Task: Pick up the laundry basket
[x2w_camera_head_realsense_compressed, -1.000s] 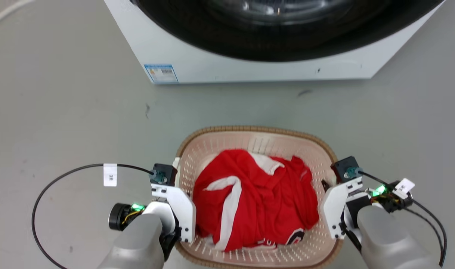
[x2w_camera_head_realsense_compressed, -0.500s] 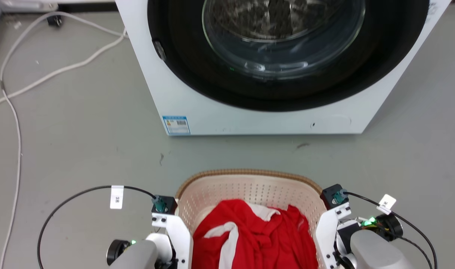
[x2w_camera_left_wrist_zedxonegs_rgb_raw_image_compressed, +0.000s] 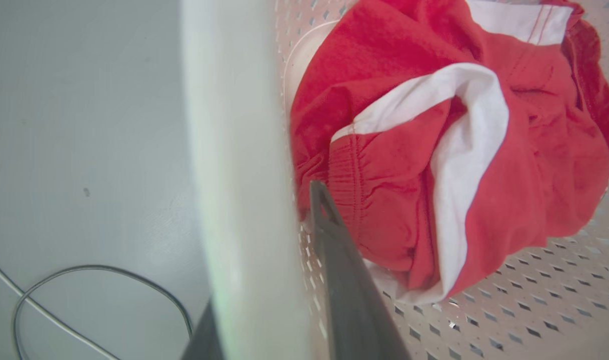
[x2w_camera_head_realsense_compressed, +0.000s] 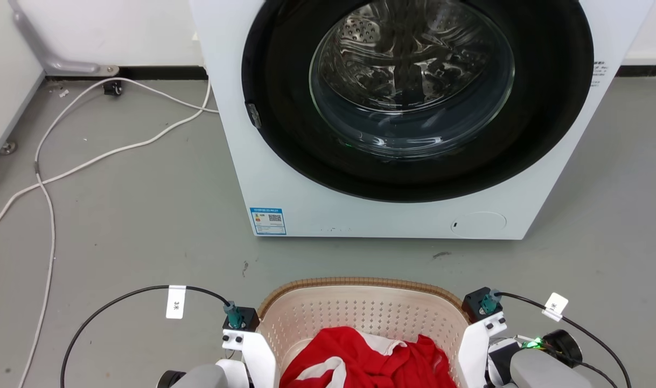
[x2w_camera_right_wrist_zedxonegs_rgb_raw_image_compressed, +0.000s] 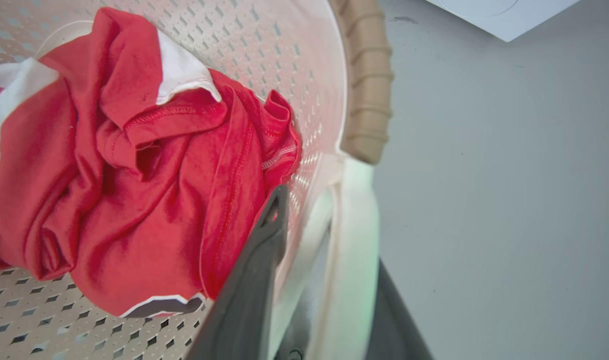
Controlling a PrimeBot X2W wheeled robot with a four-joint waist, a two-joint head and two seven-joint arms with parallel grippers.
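So, the laundry basket (x2w_camera_head_realsense_compressed: 360, 312) shows at the bottom of the head view, its near half cut off, with a crumpled red-and-white garment (x2w_camera_head_realsense_compressed: 371, 364) inside. Left claw (x2w_camera_left_wrist_zedxonegs_rgb_raw_image_compressed: 262, 250) and right claw (x2w_camera_right_wrist_zedxonegs_rgb_raw_image_compressed: 334, 235) each pinch a white side handle: one finger inside the wall, the outer one mostly hidden. Bare floor (x2w_camera_head_realsense_compressed: 145, 242) lies between rim and washing machine (x2w_camera_head_realsense_compressed: 414, 108); white cables (x2w_camera_head_realsense_compressed: 52, 253) trail off left.
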